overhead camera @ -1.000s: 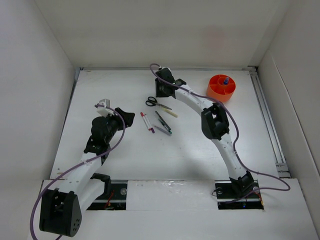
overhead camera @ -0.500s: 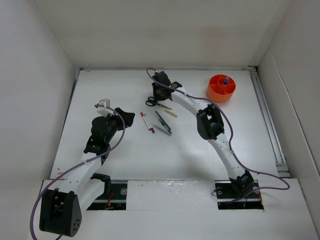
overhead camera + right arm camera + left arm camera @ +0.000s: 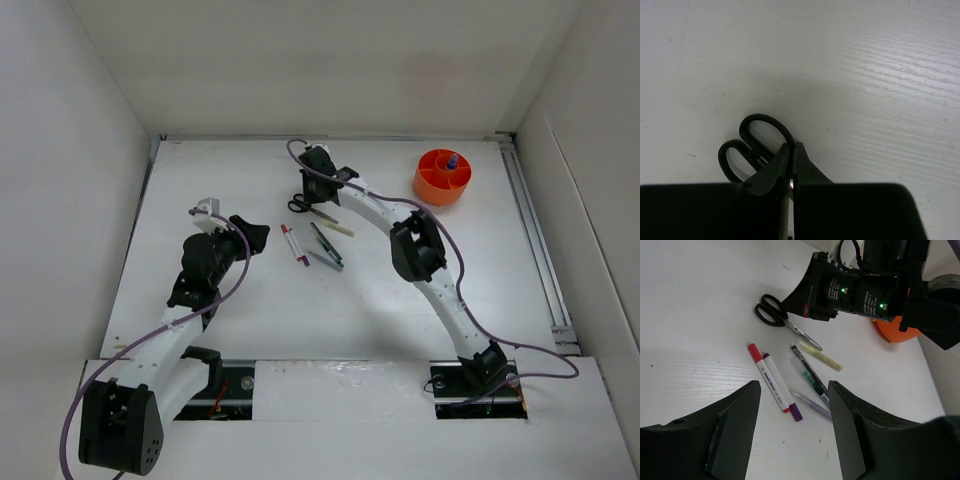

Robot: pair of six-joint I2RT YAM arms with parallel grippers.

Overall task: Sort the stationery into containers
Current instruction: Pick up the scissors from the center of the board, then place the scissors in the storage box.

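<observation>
Black-handled steel scissors: right gripper fingers clamped at the pivot, presumably for carrying to the round orange plastic container; left gripper fingers apart, unladen.

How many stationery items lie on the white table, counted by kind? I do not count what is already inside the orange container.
Black-handled scissors: 1
White markers: 2, the red-capped marker and the purple-capped marker
Slim pens: 4, the black pen, the clear green pen, the clear purple pen and the pale yellow pen
Total: 7
</observation>
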